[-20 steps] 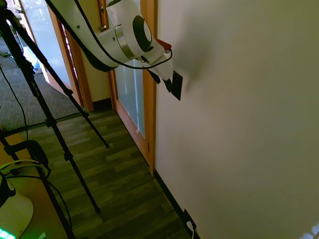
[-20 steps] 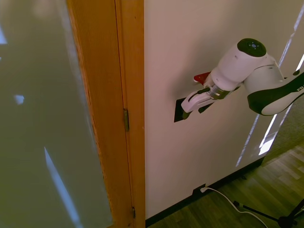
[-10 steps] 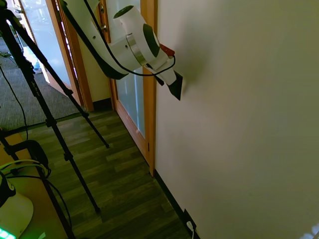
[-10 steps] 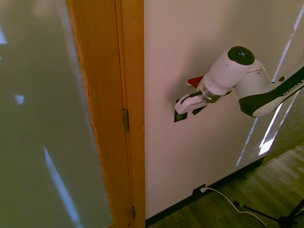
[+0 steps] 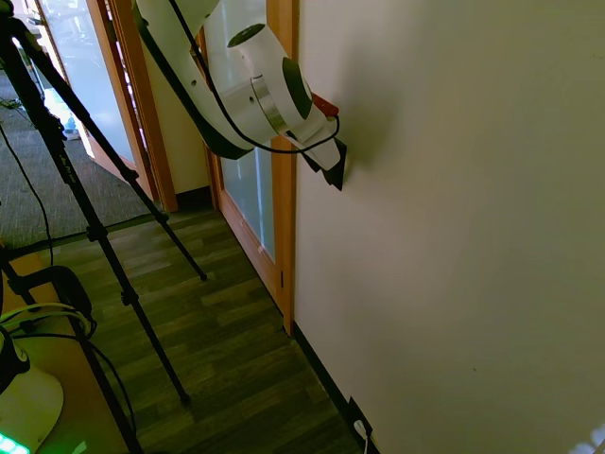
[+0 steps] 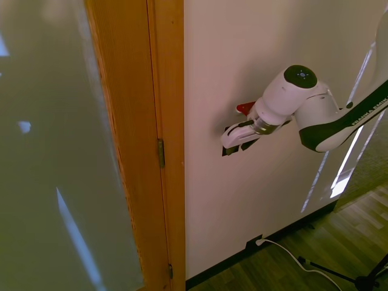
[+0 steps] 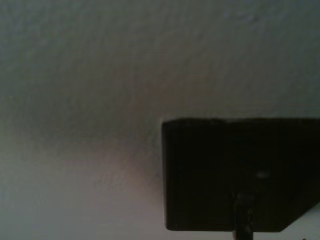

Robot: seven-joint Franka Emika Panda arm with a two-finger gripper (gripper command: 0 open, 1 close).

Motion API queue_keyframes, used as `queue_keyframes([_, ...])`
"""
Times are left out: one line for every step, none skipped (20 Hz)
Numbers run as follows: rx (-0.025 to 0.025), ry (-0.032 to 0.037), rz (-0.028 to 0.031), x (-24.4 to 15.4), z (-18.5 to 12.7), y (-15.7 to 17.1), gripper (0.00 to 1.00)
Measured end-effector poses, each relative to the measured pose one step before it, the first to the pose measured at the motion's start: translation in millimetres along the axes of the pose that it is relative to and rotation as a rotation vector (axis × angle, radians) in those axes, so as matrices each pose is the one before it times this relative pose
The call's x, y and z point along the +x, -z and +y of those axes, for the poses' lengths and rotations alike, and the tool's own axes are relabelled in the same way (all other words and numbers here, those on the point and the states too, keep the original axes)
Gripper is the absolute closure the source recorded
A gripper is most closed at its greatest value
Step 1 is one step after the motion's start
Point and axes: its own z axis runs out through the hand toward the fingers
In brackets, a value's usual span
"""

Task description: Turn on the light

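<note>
The robot appears to be at the pressing step: its pincer point(image 6: 227, 145) sits right at the black switch plate point(image 7: 240, 175), which is mounted on the pale wall point(image 5: 454, 236) just beside the wooden door frame point(image 6: 163, 121). Whether the fingers are spread or pressed together cannot be told — they merge with the dark plate. The plate faces out from the wall, long axis upright. Next likely comes a short, firm push on the rocker — judged, not seen.
</note>
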Motion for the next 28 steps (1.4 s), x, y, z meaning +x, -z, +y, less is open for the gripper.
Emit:
queue_keyframes([-0.00024, -0.00226, 0.00077, 1.29, -0.47, -1.85, 1.00])
queue_keyframes([-0.00058, -0.00336, 0.00075, 1.53, -0.27, -1.87, 1.00])
queue_keyframes([0.00036, -0.00327, 0.00075, 1.54, -0.85, -1.79, 1.00])
queue_keyframes([0.00054, -0.00397, -0.00001, 1.51, -1.14, -1.75, 1.00])
queue_keyframes([-0.00210, -0.00495, -0.00366, -0.20, -0.08, -1.86, 1.00])
queue_keyframes([-0.00134, -0.00163, -0.00406, -0.33, -0.40, -1.58, 1.00])
queue_keyframes([-0.00106, -0.00175, -0.00385, -0.63, -0.91, -0.77, 1.00])
queue_keyframes([-0.00165, 0.00080, -0.00183, -0.49, -1.20, -0.69, 1.00])
queue_keyframes([-0.00329, -0.00119, -0.00038, 0.20, -1.05, -0.33, 1.00])
queue_keyframes([-0.00128, 0.00051, -0.00106, 0.03, -1.04, 0.16, 1.00])
queue_keyframes([-0.00130, -0.00041, -0.00081, 0.12, -1.11, 0.13, 1.00])
queue_keyframes([-0.00343, 0.00006, 0.00087, 0.37, -0.42, -0.05, 1.00])
queue_keyframes([-0.00371, -0.00076, 0.00198, 1.15, 0.35, -0.12, 1.00])
queue_keyframes([-0.00002, 0.00024, 0.00042, 0.06, -0.23, 0.35, 1.00])
queue_keyframes([-0.00081, -0.00006, 0.00096, 0.09, -0.26, 0.44, 1.00])
queue_keyframes([-0.00065, -0.00049, 0.00087, 0.36, -0.01, 0.23, 1.00])
queue_keyframes([0.00015, 0.00014, 0.00003, -0.06, -0.05, 0.21, 1.00])
queue_keyframes([0.00081, 0.00013, -0.00011, -0.06, -0.08, 0.46, 1.00])
queue_keyframes([0.00081, 0.00008, 0.00040, 0.11, 0.01, 0.90, 1.00])
queue_keyframes([0.00111, -0.00002, 0.00105, 0.34, 0.06, 1.68, 1.00])
queue_keyframes([0.00372, 0.00022, 0.00139, 0.43, 0.00, 3.57, 1.00])
queue_keyframes([0.00976, -0.00019, 0.00229, 1.06, -0.81, 6.66, 1.00])
queue_keyframes([0.01419, -0.00110, 0.00809, 3.68, -2.79, 9.76, 1.00])
queue_keyframes([0.00861, 0.00031, 0.00481, 1.32, -0.76, 8.63, 1.00])
queue_keyframes([0.00770, 0.00109, 0.00359, 0.65, -0.18, 7.75, 1.00])
queue_keyframes([0.00802, 0.00120, 0.00334, 0.28, 0.06, 7.78, 1.00])
queue_keyframes([0.00670, 0.00017, 0.00555, 0.99, 0.57, 9.11, 1.00])
queue_keyframes([0.00630, -0.00070, 0.00715, 1.64, 1.05, 10.37, 1.00])
